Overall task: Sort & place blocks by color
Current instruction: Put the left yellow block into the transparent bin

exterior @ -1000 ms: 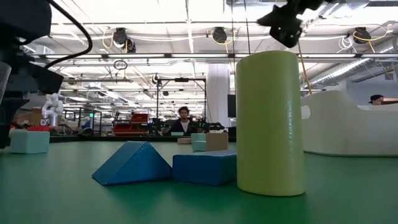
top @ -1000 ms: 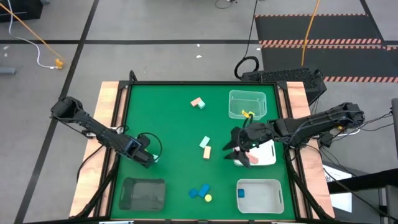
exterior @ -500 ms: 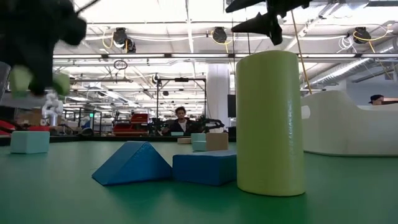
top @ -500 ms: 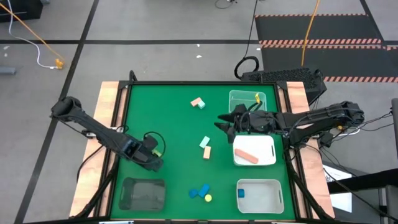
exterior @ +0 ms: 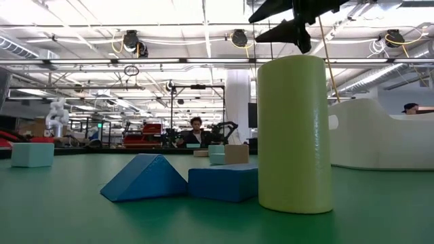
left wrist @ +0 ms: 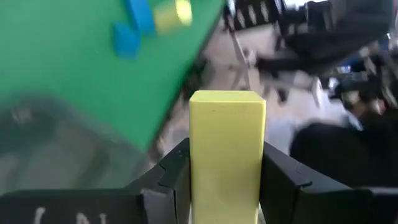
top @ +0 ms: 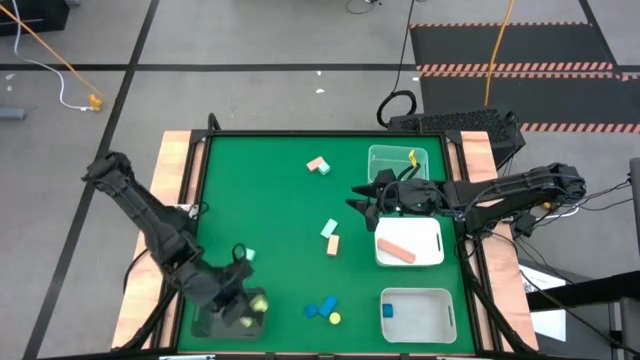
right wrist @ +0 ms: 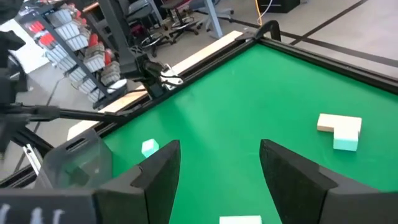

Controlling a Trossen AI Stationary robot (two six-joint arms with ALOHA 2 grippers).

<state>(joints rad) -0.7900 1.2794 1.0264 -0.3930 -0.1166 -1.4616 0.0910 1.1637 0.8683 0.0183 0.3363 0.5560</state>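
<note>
My left gripper [top: 250, 303] hangs over the dark tray [top: 212, 318] at the near-left corner, shut on a yellow bar block [left wrist: 227, 155]. My right gripper [top: 362, 200] is open in the air between the clear tray [top: 398, 182] and the table's middle, touching nothing. Its fingers show at the top of the low view [exterior: 288, 20]. A salmon bar [top: 398, 250] lies flat in the white tray [top: 432, 232]. Loose on the mat are a mint cube [top: 248, 256], a salmon-and-mint pair [top: 318, 165], another pair [top: 330, 236], and blue pieces with a yellow cylinder [top: 322, 310]. My left gripper pinches the yellow bar block between its two fingers [left wrist: 171, 180], which sit on its two opposite long sides [left wrist: 199, 174]. The block's free end [left wrist: 227, 96] sticks out past the fingertips. It is lifted clear, above the dark tray.
The clear tray is empty, and a blue block [top: 387, 311] lies in the second white tray [top: 425, 318] at the near right. Wooden rails [top: 178, 170] border the mat. In the low view the yellow cylinder [exterior: 295, 132] stands upright beside the blue bar block.
My left gripper carried the yellow block from the mat's left side toward the near edge and now hangs over the dark tray. My right gripper moved from above the white tray toward the far edge, then held still. The salmon bar now lies uncovered in that tray.
</note>
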